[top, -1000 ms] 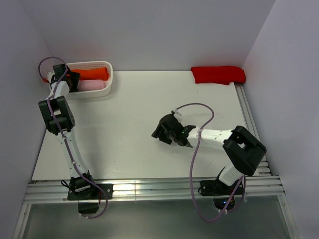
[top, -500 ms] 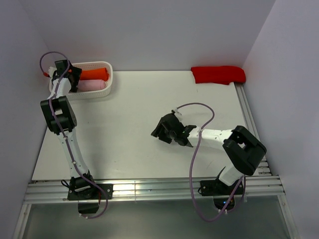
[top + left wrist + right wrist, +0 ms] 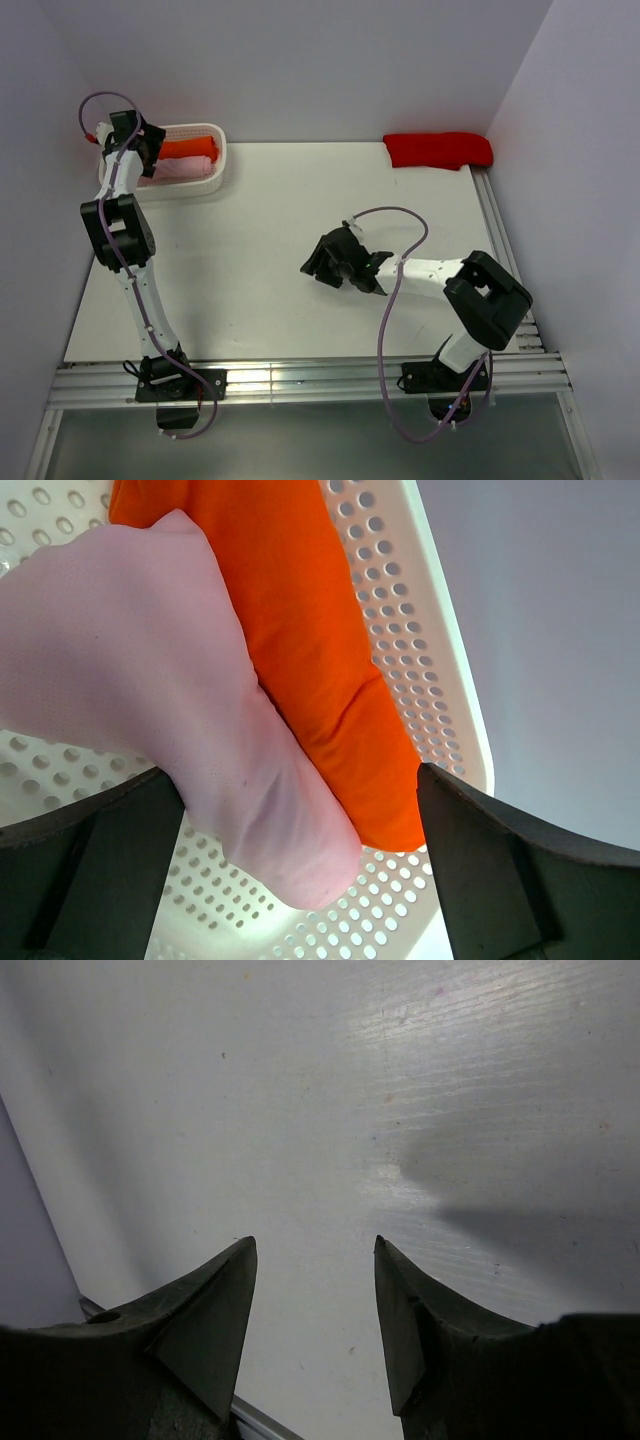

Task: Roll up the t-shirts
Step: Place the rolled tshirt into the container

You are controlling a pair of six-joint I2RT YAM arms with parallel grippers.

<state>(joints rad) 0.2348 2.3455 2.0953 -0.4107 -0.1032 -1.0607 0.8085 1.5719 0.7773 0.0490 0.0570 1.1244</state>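
A rolled light pink t-shirt [image 3: 170, 700] lies in the white perforated basket [image 3: 420, 610] beside a rolled orange t-shirt [image 3: 310, 650]; both also show in the top view, pink [image 3: 185, 171] and orange [image 3: 188, 148]. My left gripper [image 3: 300, 790] is open, hovering over the near ends of the rolls, its jaws wide apart and not touching the cloth; it shows in the top view [image 3: 140, 150] at the basket's left end. A bright red t-shirt [image 3: 438, 150] lies bunched at the table's back right. My right gripper [image 3: 315, 1245] is open and empty over bare table [image 3: 318, 265].
The white basket [image 3: 215, 165] stands at the table's back left corner against the wall. A slotted metal rail [image 3: 300, 375] runs along the near edge and another along the right edge [image 3: 500, 230]. Walls close in on three sides.
My left gripper has risen almost straight up over the basket, away from the pink roll. The right gripper has barely shifted.
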